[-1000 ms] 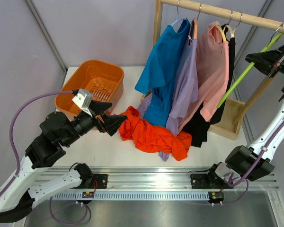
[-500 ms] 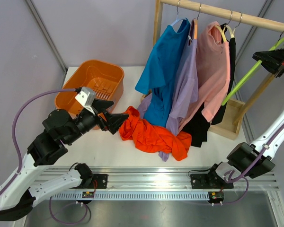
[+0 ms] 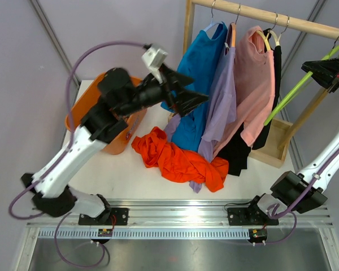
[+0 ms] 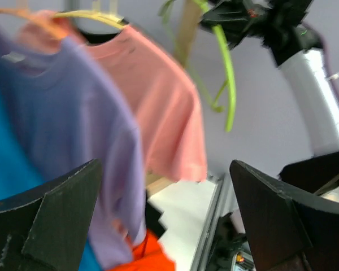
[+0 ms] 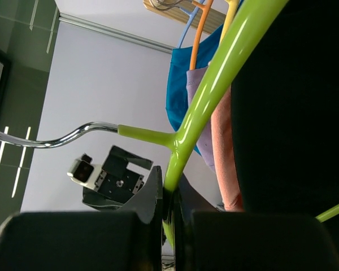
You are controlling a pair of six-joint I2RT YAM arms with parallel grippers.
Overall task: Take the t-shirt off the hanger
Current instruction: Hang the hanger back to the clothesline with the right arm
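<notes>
Pinching the green hanger (image 3: 296,84) tight with the right gripper (image 3: 327,70), holding the left gripper (image 3: 195,104) wide apart by the blue shirt (image 3: 206,56), leaving the orange t-shirt (image 3: 178,161) heaped near the table's (image 3: 101,175) front edge.

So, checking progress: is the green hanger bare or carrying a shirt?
Bare. The green hanger in the right gripper carries no cloth; the orange shirt lies crumpled on the table.

Reaches high and forward with the left gripper (image 3: 193,103), jaws spread wide. Holds the right gripper (image 3: 306,64) raised far right, jaws pinched tight.
</notes>
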